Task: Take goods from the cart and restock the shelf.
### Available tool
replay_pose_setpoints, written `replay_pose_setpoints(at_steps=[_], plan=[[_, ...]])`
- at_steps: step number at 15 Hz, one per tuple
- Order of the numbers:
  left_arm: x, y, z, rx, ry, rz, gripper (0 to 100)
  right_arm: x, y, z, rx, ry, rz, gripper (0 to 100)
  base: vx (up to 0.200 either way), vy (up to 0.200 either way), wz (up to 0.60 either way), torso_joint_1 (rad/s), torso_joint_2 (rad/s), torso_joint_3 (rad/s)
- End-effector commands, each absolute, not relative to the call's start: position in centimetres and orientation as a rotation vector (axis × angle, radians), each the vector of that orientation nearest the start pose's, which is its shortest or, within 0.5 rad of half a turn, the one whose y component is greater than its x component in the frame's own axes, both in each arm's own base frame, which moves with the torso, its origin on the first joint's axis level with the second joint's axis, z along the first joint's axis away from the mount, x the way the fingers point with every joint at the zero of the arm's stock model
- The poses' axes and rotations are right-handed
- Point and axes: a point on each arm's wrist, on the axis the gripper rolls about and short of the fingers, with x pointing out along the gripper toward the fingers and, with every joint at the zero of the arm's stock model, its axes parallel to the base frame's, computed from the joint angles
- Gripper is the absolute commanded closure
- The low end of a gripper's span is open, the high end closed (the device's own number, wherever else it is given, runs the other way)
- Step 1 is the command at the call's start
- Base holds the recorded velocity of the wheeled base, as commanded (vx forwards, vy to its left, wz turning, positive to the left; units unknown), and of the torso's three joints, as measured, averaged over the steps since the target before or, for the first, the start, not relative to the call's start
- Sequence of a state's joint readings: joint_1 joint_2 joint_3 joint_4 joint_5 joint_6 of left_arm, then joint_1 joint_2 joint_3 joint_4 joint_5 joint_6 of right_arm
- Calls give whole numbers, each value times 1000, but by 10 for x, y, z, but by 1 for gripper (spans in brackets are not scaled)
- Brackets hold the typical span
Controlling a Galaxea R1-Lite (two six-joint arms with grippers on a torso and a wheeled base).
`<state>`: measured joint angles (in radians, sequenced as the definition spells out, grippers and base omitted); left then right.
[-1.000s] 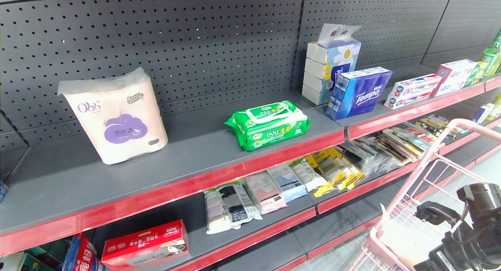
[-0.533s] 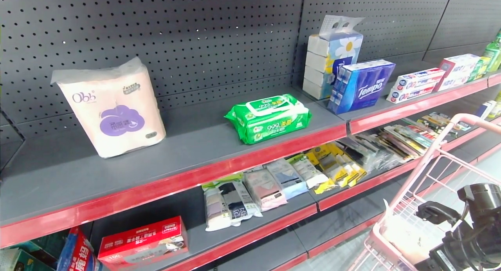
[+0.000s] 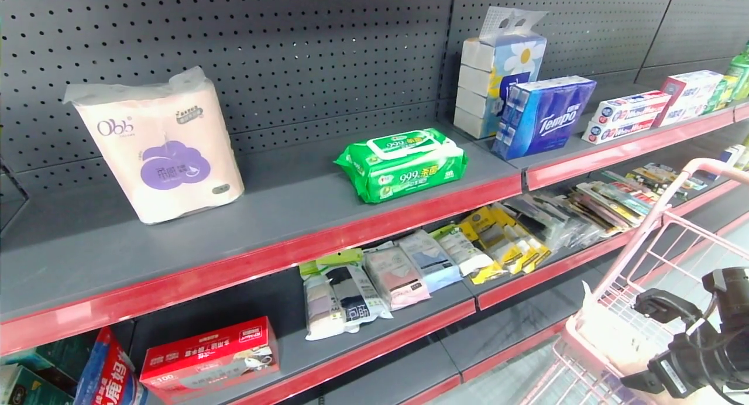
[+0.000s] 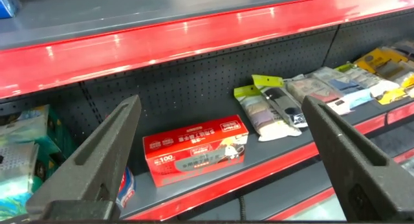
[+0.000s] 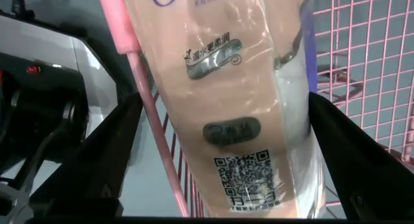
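Note:
In a pink wire cart [image 3: 660, 213] at the lower right, a pale pink toilet paper pack [image 3: 603, 335] leans against the end wall. My right gripper [image 3: 635, 343] is down in the cart, open, with a finger on either side of this pack [image 5: 226, 120]. The fingers [image 5: 110, 153] stand wide apart beside its wrapping. The grey top shelf [image 3: 281, 206] carries a matching toilet paper pack [image 3: 161, 147] and a green wet wipes pack [image 3: 402, 165]. My left gripper [image 4: 220, 101] is open and holds nothing, facing the lower shelf.
A tissue stack [image 3: 497, 71], a blue tissue pack [image 3: 541, 115] and toothpaste boxes [image 3: 629, 115] stand further right on the top shelf. The lower shelf holds a red box [image 3: 208, 355], bagged garments [image 3: 374, 279] and yellow packets [image 3: 506, 244]. Bare shelf lies between the toilet paper and wipes.
The head camera has tilted, so the shelves sit higher in the picture. My right arm has shifted slightly in the cart. The goods have not moved.

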<state>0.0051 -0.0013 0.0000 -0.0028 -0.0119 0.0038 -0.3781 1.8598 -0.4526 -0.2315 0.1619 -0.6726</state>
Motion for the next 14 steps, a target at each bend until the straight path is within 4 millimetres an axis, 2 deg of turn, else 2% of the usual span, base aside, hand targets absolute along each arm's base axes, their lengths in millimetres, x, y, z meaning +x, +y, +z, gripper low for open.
replay_pose_setpoints(at_steps=[1,5,14], plan=[[-23,0,76,5,-3,-8,0,216,-85,39,-270,1102,196,0,0,0,0,0,0,0],[-23,0,76,5,-3,-8,0,219,-91,45,-254,1060,186,0,0,0,0,0,0,0],[-23,0,76,5,-3,-8,0,226,-115,18,-260,1139,199,0,0,0,0,0,0,0]])
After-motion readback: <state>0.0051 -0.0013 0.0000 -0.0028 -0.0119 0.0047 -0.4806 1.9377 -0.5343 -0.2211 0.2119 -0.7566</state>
